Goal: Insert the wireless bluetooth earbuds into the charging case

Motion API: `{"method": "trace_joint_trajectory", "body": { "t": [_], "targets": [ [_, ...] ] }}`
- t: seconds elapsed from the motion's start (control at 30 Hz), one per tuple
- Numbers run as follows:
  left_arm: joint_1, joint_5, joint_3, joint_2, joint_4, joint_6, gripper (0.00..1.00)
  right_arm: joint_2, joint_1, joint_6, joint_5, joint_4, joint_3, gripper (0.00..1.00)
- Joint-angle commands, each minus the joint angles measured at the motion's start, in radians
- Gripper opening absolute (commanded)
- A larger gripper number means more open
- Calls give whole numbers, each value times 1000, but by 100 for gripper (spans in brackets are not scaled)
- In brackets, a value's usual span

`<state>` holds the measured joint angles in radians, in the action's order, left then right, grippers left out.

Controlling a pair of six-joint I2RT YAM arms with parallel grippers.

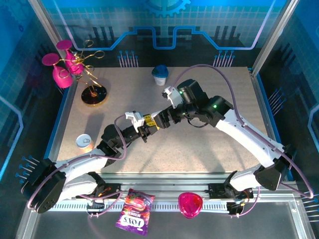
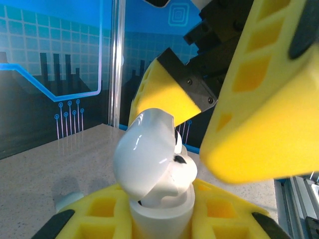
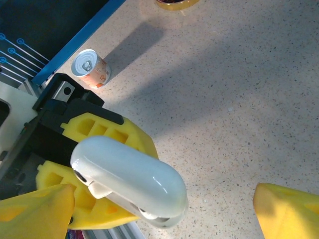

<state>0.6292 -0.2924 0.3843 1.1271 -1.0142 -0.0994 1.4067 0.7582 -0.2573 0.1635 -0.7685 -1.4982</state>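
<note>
Your left hand [image 2: 159,221] is closed narrow on the base of the case [image 2: 159,199] and holds it upright above the bench [image 3: 239,99]. The lid [image 2: 142,152] is hinged open and tips over the mouth. Under the lid a white earbud [image 2: 185,168] with a dark spot rests in the case; you cannot tell whether it is fully seated.

Your right hand [image 3: 159,211] stands wide open and holds nothing, with one yellow finger on each side of the case. One of its fingers [image 2: 164,92] is just behind the lid; whether they touch cannot be told.

Beyond the hands, to the left, a closed can [image 3: 90,68] stands upright on the bench. At the far edge a blue-and-white cup [image 1: 160,74] stands well apart from both hands; its contents cannot be made out.
</note>
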Motion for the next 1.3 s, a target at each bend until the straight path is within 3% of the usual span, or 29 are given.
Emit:
{"method": "trace_joint_trajectory", "body": {
  "t": [0.0, 0.3, 0.5, 0.7, 0.8, 0.97, 1.27],
  "targets": [
    [-7, -26, 29, 3, -16, -27, 15, 12, -11, -10, -30, 15, 11, 91],
    [-7, -27, 21, -7, -17, -27, 15, -24, -58, -58, -76, 24, 41, 82],
    [-9, -39, 19, 9, -26, -2, 15, -83, -60, -61, 158, 161, 96, 87],
    [-9, -98, -34, 32, -102, 171, 15, -65, -98, -161, 135, 185, 79, 87],
    [-11, -64, -10, 24, -59, 111, 16, -47, -105, -139, 102, 153, 72, 88],
    [-26, 48, 69, 39, 181, -3, 16, -109, -132, -125, 87, 213, 164, 89],
    [-94, 77, 175, 198, 519, -248, 16, -271, -171, -40, 15, 199, 305, 93]
  ]
}}
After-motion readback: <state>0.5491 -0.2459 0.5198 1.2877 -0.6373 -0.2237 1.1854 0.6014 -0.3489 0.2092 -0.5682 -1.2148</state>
